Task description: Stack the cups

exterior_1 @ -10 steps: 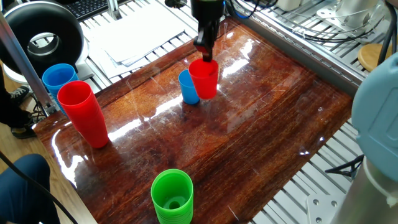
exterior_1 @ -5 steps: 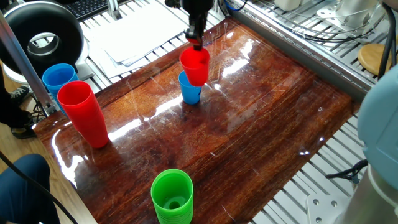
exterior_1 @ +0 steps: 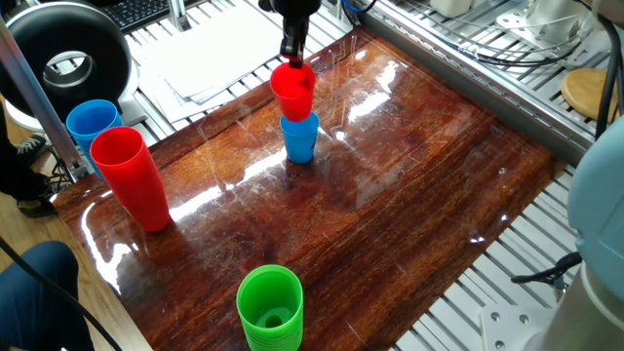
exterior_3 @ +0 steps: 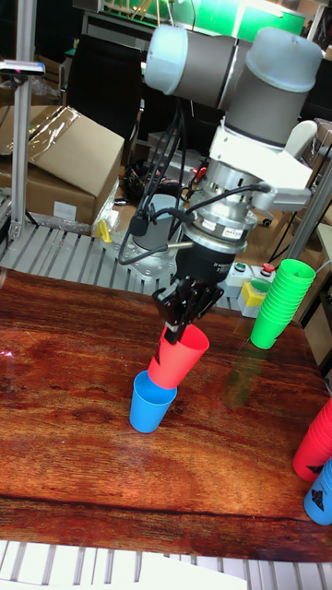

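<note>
The gripper [exterior_3: 183, 313] is clamping the rim of the red cup [exterior_3: 179, 357], which is hanging tilted in the air, its mouth turned up and to the right. Its base is sitting just over the mouth of the light blue cup [exterior_3: 151, 402], which is standing upright on the wooden table [exterior_3: 74, 433]; it seems to be touching the rim, though that is hard to judge. A stack of green cups [exterior_3: 281, 303] is standing at the table's far right.
</note>
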Controlling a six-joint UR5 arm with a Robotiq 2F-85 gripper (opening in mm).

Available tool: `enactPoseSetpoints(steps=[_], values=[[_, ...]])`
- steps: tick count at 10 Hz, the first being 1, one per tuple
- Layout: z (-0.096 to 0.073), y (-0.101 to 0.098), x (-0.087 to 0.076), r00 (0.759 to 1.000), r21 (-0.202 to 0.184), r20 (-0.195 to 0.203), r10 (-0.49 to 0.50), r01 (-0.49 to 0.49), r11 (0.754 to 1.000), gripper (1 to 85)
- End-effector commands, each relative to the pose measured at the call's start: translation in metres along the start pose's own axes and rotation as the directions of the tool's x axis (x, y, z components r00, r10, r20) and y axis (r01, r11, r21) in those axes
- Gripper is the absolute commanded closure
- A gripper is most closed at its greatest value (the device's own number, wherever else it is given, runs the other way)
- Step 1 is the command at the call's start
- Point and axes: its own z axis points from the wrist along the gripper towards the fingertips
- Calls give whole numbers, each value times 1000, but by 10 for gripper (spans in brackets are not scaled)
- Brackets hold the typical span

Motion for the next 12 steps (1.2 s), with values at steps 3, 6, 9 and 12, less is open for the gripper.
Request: enactPoseSetpoints(steps=[3, 6, 9, 12], values=[[23, -13, -2, 998, -19, 48, -31, 32, 999, 843], [33, -8, 2, 998, -59, 60, -22, 26, 998, 843], [36, 0, 9, 998, -98, 58, -6, 11, 995, 843], [37, 3, 12, 998, -111, 58, -1, 8, 994, 843]])
